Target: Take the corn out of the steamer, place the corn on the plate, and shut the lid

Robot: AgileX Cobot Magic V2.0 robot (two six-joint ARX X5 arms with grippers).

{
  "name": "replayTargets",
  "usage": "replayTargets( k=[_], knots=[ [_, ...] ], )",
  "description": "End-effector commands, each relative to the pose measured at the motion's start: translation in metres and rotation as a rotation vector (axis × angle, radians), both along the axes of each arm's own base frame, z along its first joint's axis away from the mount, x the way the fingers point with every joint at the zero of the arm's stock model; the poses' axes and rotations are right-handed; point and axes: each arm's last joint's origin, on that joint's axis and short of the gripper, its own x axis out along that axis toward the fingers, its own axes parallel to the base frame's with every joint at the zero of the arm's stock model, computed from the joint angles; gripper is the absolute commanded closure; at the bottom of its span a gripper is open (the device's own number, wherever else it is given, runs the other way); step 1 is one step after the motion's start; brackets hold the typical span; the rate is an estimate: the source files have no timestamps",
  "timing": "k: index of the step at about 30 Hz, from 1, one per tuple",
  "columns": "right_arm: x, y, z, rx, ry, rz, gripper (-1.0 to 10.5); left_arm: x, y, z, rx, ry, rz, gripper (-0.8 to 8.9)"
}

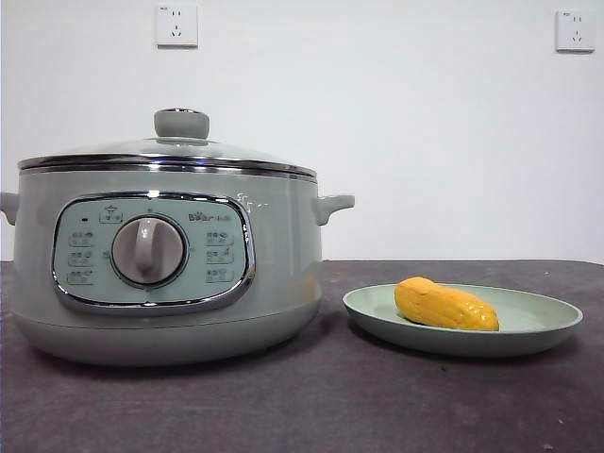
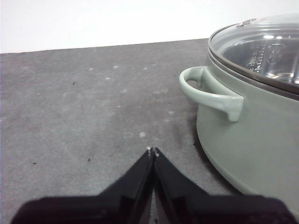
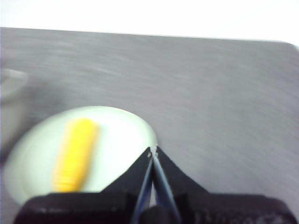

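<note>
Corn (image 3: pixel 74 155) on the plate

Steamer (image 1: pixel 165 274) stands on the table (image 1: pixel 311 406), left in the front view. Lid (image 1: pixel 170 151) sits on the steamer, apparently seated flush on the rim. Plate (image 1: pixel 462 321) lies on the table just right of the steamer, apart from it. Corn (image 1: pixel 445 304) lies on the plate.

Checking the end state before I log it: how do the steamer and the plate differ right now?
The steamer is tall and deep; the plate is shallow and low-rimmed. The steamer is covered by the glass lid, while the plate lies open with the corn resting on it. The steamer is wider than the plate. Both are round and pale green.
</note>
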Motion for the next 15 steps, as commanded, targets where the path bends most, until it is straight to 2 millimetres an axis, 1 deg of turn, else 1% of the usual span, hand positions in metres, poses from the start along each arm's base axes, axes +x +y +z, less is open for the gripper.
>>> replayTargets(
  k=[1,5,8,12,15],
  knots=[
    [-0.001,-0.005,-0.015,-0.006,-0.022,-0.042,9.4,0.001,0.000,-0.004,-0.009,0.007,0.005,8.17],
    [0.000,-0.007,-0.036,0.001,-0.080,-0.068,9.4,0.001,0.000,-0.004,-0.009,0.007,0.005,8.17],
    [0.001,-0.006,-0.049,0.019,-0.110,-0.029,9.4,0.001,0.000,-0.004,-0.009,0.007,0.005,8.17],
    [0.001,-0.005,-0.060,0.030,-0.102,0.027,9.4,0.001,0.000,-0.004,-0.009,0.007,0.005,8.17],
    [0.000,-0.005,-0.061,0.028,-0.084,0.028,9.4,0.001,0.000,-0.004,-0.009,0.007,0.005,8.17]
  ],
)
